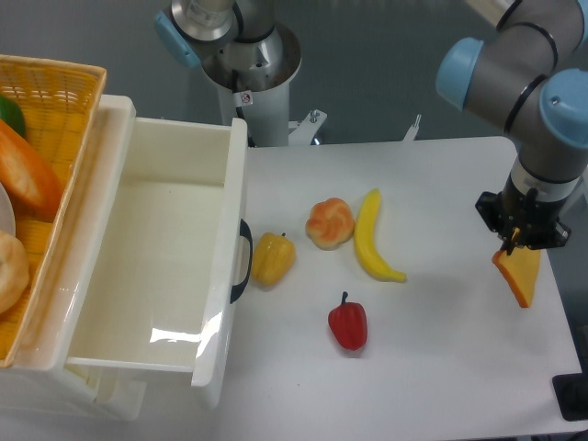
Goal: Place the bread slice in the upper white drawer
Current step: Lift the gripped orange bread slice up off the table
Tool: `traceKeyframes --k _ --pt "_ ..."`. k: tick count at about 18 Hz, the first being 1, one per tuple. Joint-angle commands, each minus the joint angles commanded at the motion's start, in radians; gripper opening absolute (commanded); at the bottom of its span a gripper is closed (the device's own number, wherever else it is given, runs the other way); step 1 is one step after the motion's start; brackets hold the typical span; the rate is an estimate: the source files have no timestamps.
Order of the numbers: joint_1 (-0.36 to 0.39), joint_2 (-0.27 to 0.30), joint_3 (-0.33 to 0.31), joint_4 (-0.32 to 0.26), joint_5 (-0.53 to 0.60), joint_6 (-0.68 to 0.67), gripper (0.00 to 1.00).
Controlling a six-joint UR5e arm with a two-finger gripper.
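The bread slice (pixel 517 274) is a yellow-orange wedge with a darker crust edge, hanging tilted at the far right of the table. My gripper (pixel 512 244) is shut on its upper corner and holds it well above the tabletop. The upper white drawer (pixel 156 266) stands pulled open at the left, far from the gripper. Its inside shows nothing in it, and its dark curved handle (pixel 243 260) faces the table.
A yellow bell pepper (pixel 272 258) lies next to the drawer handle. A round orange-cream bun (pixel 330 222), a banana (pixel 374 236) and a red pepper (pixel 348 322) lie mid-table. A woven yellow basket (pixel 55 92) with food sits on the cabinet at far left.
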Motion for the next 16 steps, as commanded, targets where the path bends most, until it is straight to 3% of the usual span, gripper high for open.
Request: traceKeyframes --k 5,9,12,16 --pt "-0.009 0.002 -0.009 0.003 -0.002 -0.008 0.00" --pt "-0.032 0.035 -0.015 -0.006 -0.008 -0.026 0.00" --pt "-0.049 0.089 -0.031 -0.035 -0.008 -0.070 0.00" --pt "-0.110 0.210 -0.121 -0.034 -0.063 -0.175 0.00"
